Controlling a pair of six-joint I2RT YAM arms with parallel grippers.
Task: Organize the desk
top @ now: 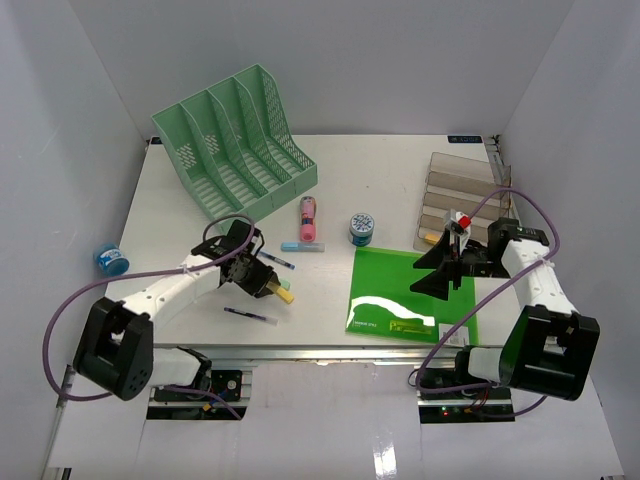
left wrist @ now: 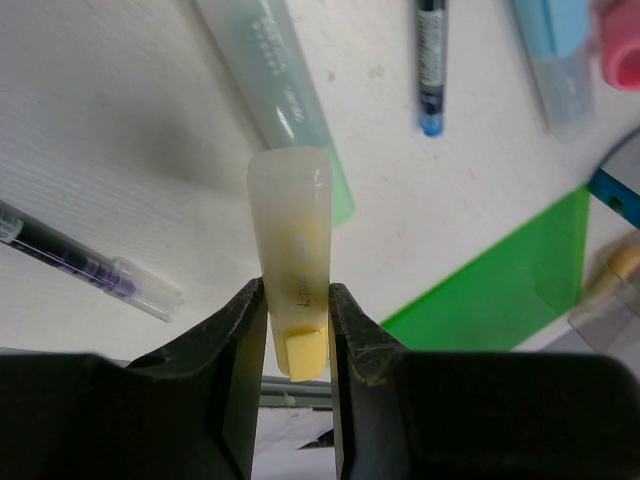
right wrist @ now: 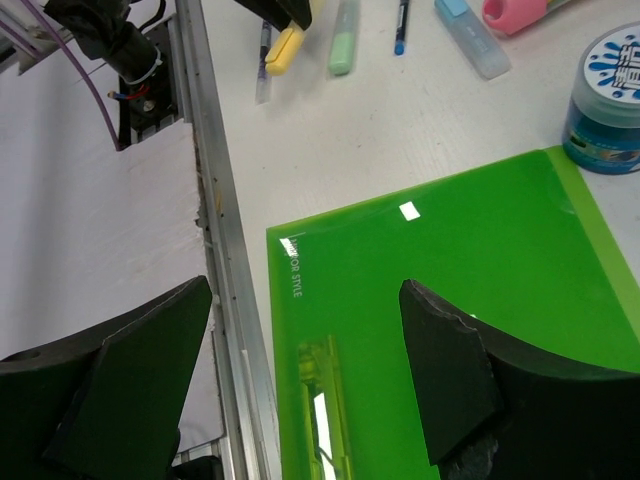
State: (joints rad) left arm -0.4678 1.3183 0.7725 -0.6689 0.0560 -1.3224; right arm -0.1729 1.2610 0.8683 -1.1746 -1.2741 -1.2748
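My left pincer [left wrist: 297, 335] is clamped on the yellow highlighter [left wrist: 290, 220], around its middle, with the white desk [left wrist: 110, 130] spread underneath; my right pincer [right wrist: 305, 340] hangs wide open. Gripped there, it should stay steady when I lift

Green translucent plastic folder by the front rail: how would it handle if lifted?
Probably floppy: the green translucent plastic folder is a thin flat sheet. Likely slippery: its glossy face shows glare. Flush on the white desk, maybe hard to pinch.
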